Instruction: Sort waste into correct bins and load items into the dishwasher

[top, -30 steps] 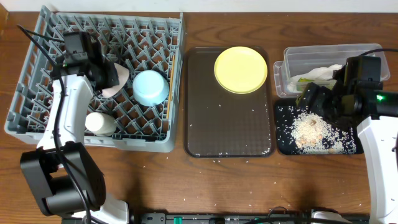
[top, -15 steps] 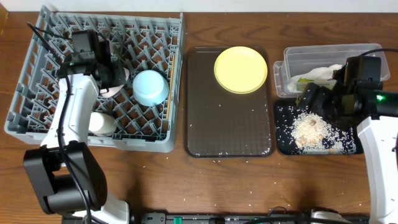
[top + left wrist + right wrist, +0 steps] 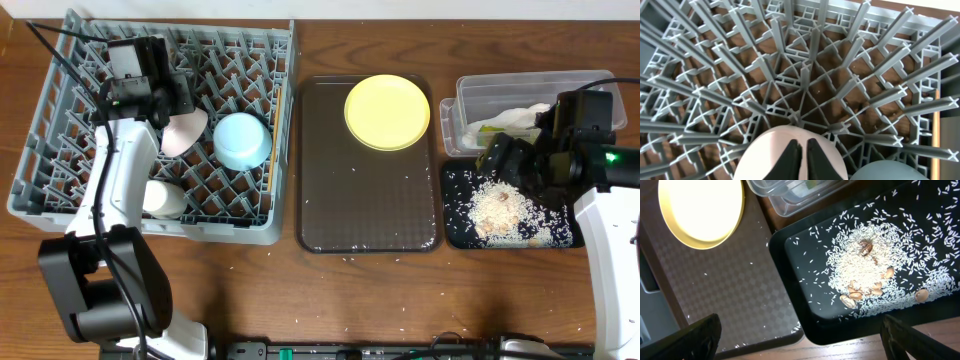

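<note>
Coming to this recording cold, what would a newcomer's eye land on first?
The big square grey plastic dish rack fills the left of the overhead view, with a light blue bowl and a tilted white bowl among its pegs. In the middle, a round yellow plate glows at the far end of a dark brown serving tray. On the right, a heap of whitish rice stands out against a shallow glossy black tray.

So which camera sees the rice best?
The right wrist view: the rice is close up, single grains and brown bits showing on the black tray. Overhead shows the rice only as a small pale patch. The left wrist view looks into the rack instead.
</note>
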`<action>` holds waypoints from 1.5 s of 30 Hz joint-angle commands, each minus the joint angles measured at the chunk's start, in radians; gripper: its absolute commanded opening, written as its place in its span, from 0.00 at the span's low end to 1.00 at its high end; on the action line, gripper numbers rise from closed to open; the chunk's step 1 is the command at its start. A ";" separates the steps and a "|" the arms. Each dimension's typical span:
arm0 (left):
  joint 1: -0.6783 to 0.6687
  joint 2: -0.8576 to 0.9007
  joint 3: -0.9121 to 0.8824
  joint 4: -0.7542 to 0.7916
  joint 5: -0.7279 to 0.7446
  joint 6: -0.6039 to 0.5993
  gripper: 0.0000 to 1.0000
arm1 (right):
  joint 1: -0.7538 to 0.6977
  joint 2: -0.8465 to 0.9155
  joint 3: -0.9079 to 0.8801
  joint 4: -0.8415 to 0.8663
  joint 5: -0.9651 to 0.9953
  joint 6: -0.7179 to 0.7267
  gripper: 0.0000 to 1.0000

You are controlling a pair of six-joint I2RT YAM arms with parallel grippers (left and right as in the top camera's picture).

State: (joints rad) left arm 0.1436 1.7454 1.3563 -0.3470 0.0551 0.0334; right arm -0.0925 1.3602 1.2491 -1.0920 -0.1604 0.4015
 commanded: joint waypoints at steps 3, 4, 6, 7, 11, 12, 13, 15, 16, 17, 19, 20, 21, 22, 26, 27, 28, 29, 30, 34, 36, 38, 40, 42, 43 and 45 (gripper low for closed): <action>0.002 0.056 -0.003 0.027 0.023 0.019 0.07 | -0.005 -0.012 0.012 -0.001 -0.002 -0.010 0.99; 0.001 0.063 -0.003 0.033 0.025 0.019 0.07 | -0.005 -0.012 0.012 -0.001 -0.002 -0.010 0.99; 0.002 0.079 -0.003 0.048 0.048 0.019 0.07 | -0.005 -0.012 0.012 -0.001 -0.002 -0.010 0.99; 0.002 0.088 -0.003 0.055 0.066 0.019 0.08 | -0.005 -0.012 0.012 -0.001 -0.002 -0.010 0.99; 0.001 0.120 -0.003 0.065 0.121 0.019 0.08 | -0.005 -0.012 0.011 -0.001 -0.002 -0.010 0.99; 0.001 0.124 -0.003 0.060 0.121 0.019 0.08 | -0.005 -0.012 0.012 -0.001 -0.002 -0.010 0.99; 0.001 0.126 -0.003 0.053 0.120 0.021 0.08 | -0.005 -0.012 0.012 -0.001 -0.002 -0.010 0.99; 0.001 0.123 -0.003 0.037 0.117 0.040 0.08 | -0.005 -0.012 0.012 -0.001 -0.002 -0.010 0.99; 0.001 0.119 -0.003 0.025 0.116 0.050 0.08 | -0.005 -0.012 0.012 -0.001 -0.002 -0.010 0.99; 0.001 0.114 -0.003 0.010 0.116 0.064 0.08 | -0.005 -0.012 0.012 -0.001 -0.001 -0.010 0.99; 0.001 0.100 -0.003 -0.019 0.106 0.068 0.08 | -0.005 -0.012 0.011 -0.001 -0.002 -0.010 0.99; 0.001 0.091 -0.003 -0.033 0.101 0.068 0.08 | -0.005 -0.012 0.012 -0.001 -0.002 -0.010 0.99; 0.001 0.082 -0.003 -0.044 0.094 0.067 0.07 | -0.005 -0.012 0.012 -0.001 -0.002 -0.010 0.99; 0.001 0.072 -0.003 -0.055 0.090 0.068 0.08 | -0.005 -0.012 0.011 -0.001 -0.002 -0.010 0.99; 0.001 0.035 -0.003 -0.090 0.089 0.068 0.07 | -0.005 -0.012 0.012 -0.001 -0.002 -0.010 0.99; 0.001 0.025 -0.003 -0.102 0.083 0.068 0.08 | -0.005 -0.012 0.012 -0.001 -0.002 -0.010 0.99; 0.001 0.018 -0.003 -0.111 0.076 0.068 0.08 | -0.005 -0.012 0.011 -0.001 -0.002 -0.010 0.99; 0.001 0.013 -0.003 -0.118 0.061 0.068 0.07 | -0.005 -0.012 0.011 -0.001 -0.002 -0.010 0.99; 0.001 0.010 -0.003 -0.129 0.037 0.068 0.08 | -0.005 -0.012 0.012 -0.001 -0.002 -0.010 0.99; 0.001 0.004 -0.003 -0.157 0.011 0.067 0.08 | -0.005 -0.012 0.012 -0.001 -0.002 -0.010 0.99; 0.000 -0.010 -0.003 -0.175 0.012 0.055 0.08 | -0.005 -0.012 0.012 -0.001 -0.002 -0.010 0.99; 0.001 -0.027 -0.003 -0.192 0.011 0.031 0.07 | -0.005 -0.012 0.011 -0.001 -0.002 -0.010 0.99; 0.001 -0.035 -0.003 -0.211 0.011 0.014 0.08 | -0.005 -0.012 0.012 -0.001 -0.002 -0.010 0.99; 0.000 -0.033 -0.005 -0.232 0.012 0.006 0.08 | -0.005 -0.012 0.011 -0.001 -0.002 -0.010 0.99; -0.001 -0.029 -0.007 -0.243 0.014 0.006 0.08 | -0.005 -0.012 0.012 -0.001 -0.002 -0.010 0.99; -0.006 -0.024 -0.009 -0.266 0.016 -0.001 0.07 | -0.005 -0.012 0.012 -0.001 -0.001 -0.010 0.99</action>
State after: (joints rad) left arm 0.1417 1.7267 1.3563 -0.5922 0.0784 0.0563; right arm -0.0925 1.3602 1.2491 -1.0920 -0.1608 0.4015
